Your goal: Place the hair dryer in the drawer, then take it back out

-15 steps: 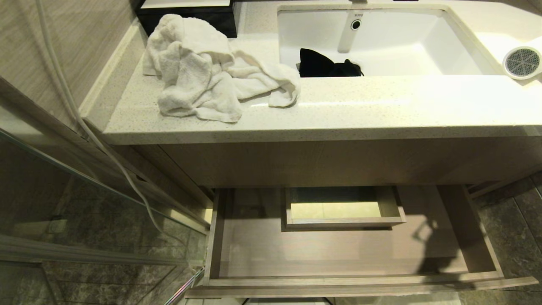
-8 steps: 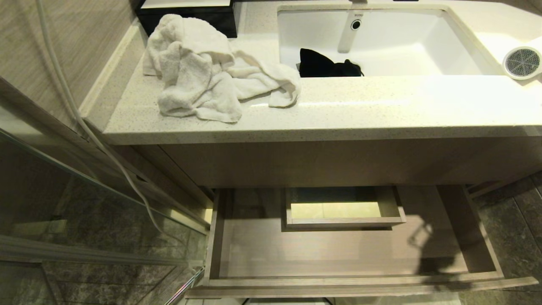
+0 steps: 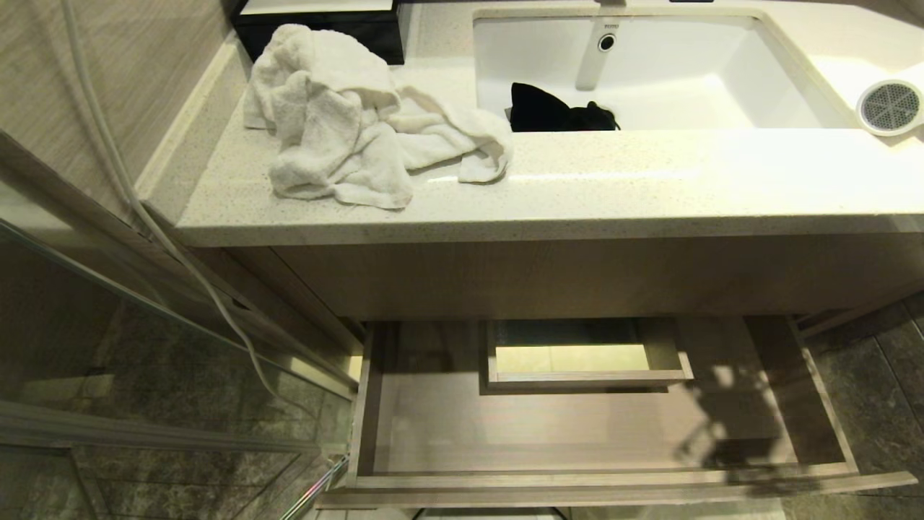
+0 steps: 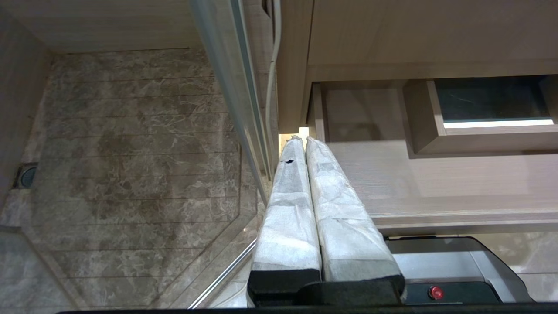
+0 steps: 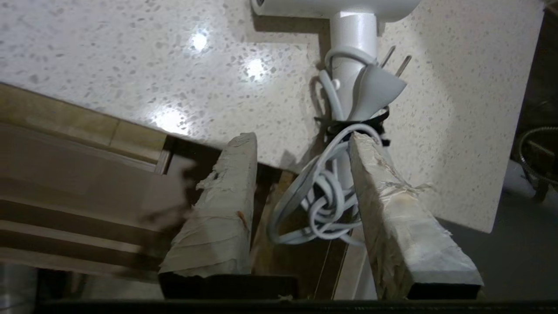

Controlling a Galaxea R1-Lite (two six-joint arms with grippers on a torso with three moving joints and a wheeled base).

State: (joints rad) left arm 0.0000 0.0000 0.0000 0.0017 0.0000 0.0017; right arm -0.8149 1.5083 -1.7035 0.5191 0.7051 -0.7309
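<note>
The white hair dryer (image 3: 891, 107) lies on the countertop at the far right, its round mesh grille facing up. In the right wrist view its handle (image 5: 352, 83) rests on the counter, with the bundled white cord (image 5: 320, 205) hanging past the counter edge. My right gripper (image 5: 301, 138) is open around that cord; one finger (image 5: 392, 209) touches the bundle and the other stands apart from it. The drawer (image 3: 577, 433) under the counter is pulled out and holds nothing. Beside the drawer's (image 4: 436, 183) left corner my left gripper (image 4: 301, 140) hangs shut and holds nothing.
A crumpled white towel (image 3: 346, 123) lies on the counter (image 3: 650, 188) at the left. Something black (image 3: 556, 108) sits in the sink (image 3: 722, 87). A glass shower panel (image 3: 144, 361) and a hanging hose (image 3: 180, 253) stand left of the drawer.
The arm's shadow on the drawer's right side has shifted toward the drawer front. The hair dryer, the towel and the drawer have not moved.
</note>
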